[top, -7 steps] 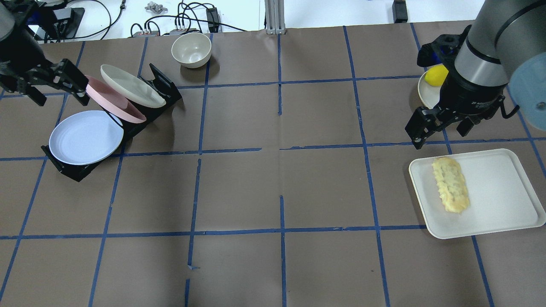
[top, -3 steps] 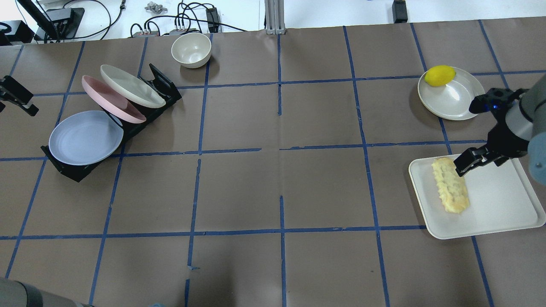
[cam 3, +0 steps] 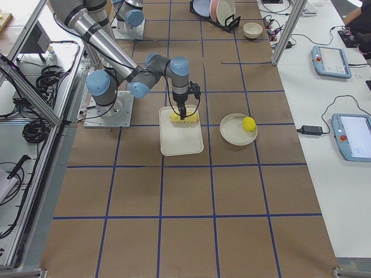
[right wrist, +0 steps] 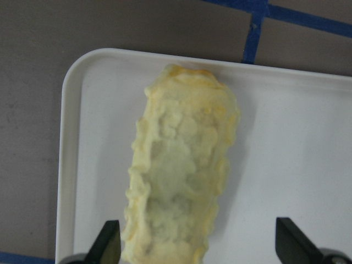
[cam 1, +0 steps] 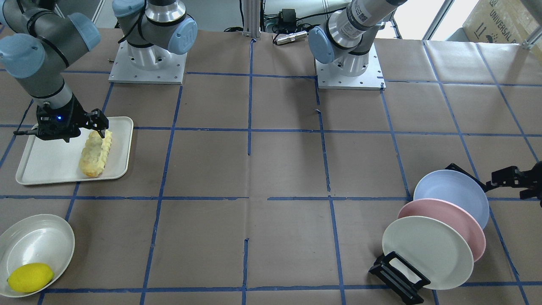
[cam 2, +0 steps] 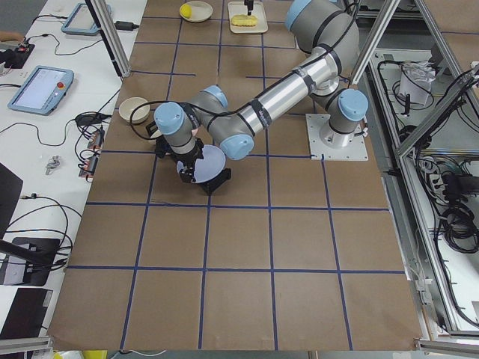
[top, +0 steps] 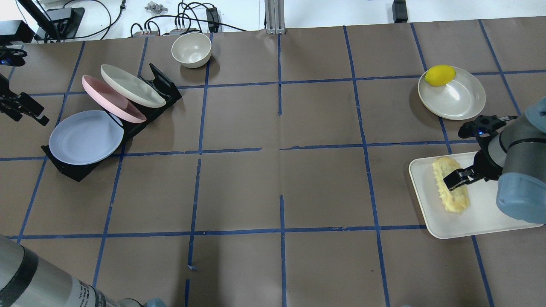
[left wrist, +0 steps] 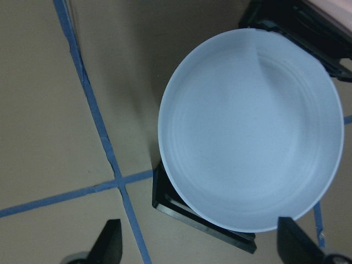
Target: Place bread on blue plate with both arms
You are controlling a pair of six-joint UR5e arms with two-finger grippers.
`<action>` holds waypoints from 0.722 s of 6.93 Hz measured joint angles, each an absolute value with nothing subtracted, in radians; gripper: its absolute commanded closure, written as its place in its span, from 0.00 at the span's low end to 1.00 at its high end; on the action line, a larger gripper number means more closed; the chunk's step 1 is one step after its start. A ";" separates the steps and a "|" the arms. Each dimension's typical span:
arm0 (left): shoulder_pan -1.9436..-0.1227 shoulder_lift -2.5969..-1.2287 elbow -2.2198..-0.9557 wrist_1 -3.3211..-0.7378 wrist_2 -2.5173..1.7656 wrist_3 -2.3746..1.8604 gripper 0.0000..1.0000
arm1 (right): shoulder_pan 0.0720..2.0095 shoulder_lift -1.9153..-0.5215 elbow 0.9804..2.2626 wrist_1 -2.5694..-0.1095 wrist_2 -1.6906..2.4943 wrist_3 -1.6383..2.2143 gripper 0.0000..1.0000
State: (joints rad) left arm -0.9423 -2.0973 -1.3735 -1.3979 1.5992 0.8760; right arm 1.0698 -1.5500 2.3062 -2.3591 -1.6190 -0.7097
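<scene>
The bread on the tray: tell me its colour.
Pale yellow bread, golden-brown at the ends. It shows best in the right wrist-mounted view.

Bread [right wrist: 181,165] rough, crumbly crust; blue plate [left wrist: 250,126] smooth matt plastic; tray [right wrist: 297,165] smooth white; table [top: 239,187] matt brown paper.

Brown paper-covered table [top: 273,187], blue tape grid — carries white tray [top: 480,219], black plate rack [top: 162,87], cream bowl [top: 191,50], cream dish [top: 458,98].
</scene>
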 measured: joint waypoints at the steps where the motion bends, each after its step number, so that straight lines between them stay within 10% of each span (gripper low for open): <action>1: -0.936 -2.147 -1.368 -1.394 1.593 0.879 0.13 | 1.069 -1.482 2.311 -2.422 -1.613 -0.710 0.01; 3: -0.924 -2.212 -1.362 -1.397 1.576 0.875 0.38 | 1.072 -1.437 2.317 -2.460 -1.587 -0.709 0.11; 5: -0.922 -2.226 -1.358 -1.400 1.575 0.873 0.85 | 1.073 -1.435 2.316 -2.462 -1.573 -0.709 0.78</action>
State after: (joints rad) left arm -0.9224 -2.2257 -1.3582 -1.4002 1.5751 0.8734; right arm 1.0726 -1.4349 2.3162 -2.4617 -1.5732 -0.7095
